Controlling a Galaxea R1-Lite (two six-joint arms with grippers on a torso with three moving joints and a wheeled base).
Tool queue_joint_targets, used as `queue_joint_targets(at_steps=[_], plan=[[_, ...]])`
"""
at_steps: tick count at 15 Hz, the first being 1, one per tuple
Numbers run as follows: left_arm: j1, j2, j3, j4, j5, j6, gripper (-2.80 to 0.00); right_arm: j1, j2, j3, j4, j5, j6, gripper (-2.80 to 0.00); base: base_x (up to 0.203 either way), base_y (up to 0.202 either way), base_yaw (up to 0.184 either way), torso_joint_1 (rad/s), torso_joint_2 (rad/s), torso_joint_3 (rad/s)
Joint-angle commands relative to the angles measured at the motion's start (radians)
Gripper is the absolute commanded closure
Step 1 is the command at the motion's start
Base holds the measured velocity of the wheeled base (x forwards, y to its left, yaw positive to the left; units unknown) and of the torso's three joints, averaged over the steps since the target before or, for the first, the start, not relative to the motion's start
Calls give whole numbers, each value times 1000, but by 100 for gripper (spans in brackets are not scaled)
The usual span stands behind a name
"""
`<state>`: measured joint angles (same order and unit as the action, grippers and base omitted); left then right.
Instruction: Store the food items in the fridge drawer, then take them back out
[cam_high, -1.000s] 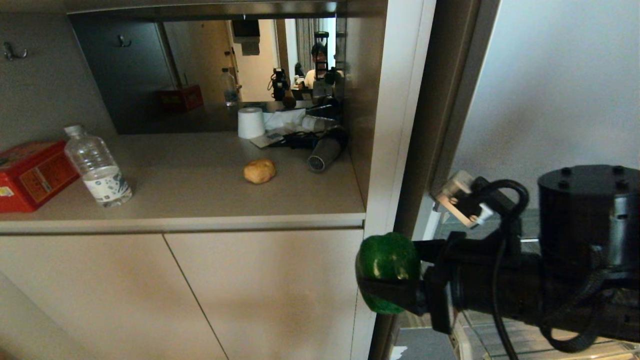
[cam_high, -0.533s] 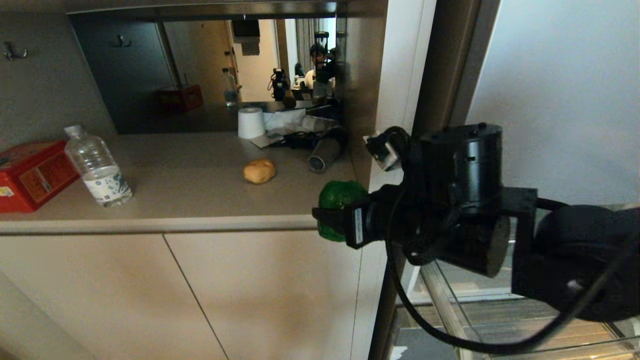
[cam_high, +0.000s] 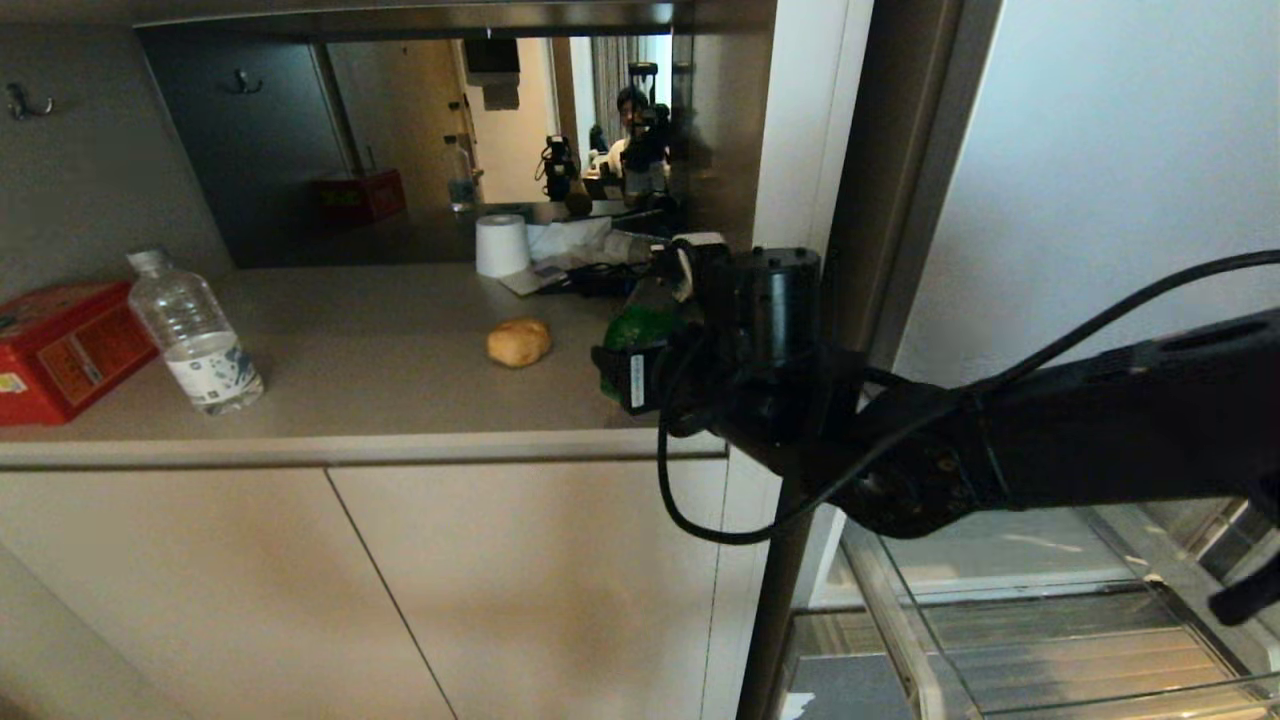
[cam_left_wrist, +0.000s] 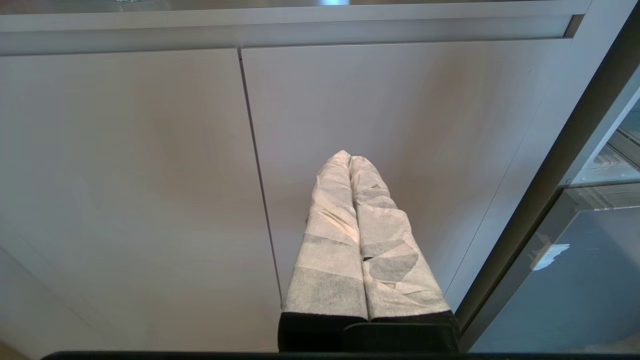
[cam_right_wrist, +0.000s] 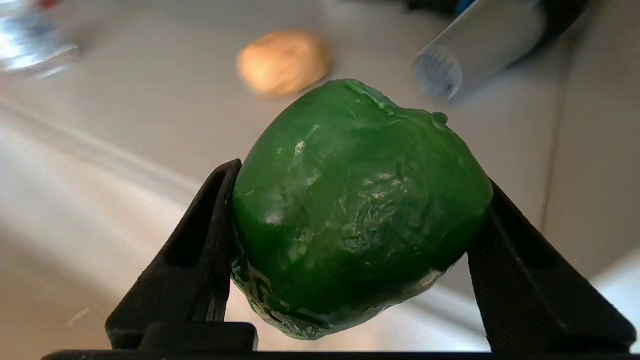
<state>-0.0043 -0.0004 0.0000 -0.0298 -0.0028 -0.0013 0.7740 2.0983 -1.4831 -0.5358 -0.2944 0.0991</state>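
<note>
Above the beige counter, near its right edge: pepper carried.
Right gripper clamps the glossy green bell pepper; early release risks a roll-off.

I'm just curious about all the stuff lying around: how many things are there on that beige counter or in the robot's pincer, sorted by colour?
Green: 1, glossy green bell pepper in the right pincer
Golden-brown: 1, roundish lump
Red: 1, tin box
Clear: 1, plastic water bottle
White: at least 2, paper roll and crumpled bag or tissue
Silver: 1, hair dryer
Total: at least 7
</note>
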Motion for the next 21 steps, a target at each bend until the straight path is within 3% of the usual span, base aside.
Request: queue_joint_targets(at_steps=[1,6,12,21], plan=[[0,0,11,-1,0,0,0,-1,140,-104,-46,-39,-34,0,0,0,0,0,0,0],[0,0,11,-1,0,0,0,-5,293,-261,-226,-57,-115,0,0,0,0,0,0,0],[0,0,11,-1,0,0,0,-43,400,-417,-233,-55,-120,0,0,0,0,0,0,0],[0,0,11,-1,0,0,0,-76,445,-460,-217,-46,-118,0,0,0,0,0,0,0]])
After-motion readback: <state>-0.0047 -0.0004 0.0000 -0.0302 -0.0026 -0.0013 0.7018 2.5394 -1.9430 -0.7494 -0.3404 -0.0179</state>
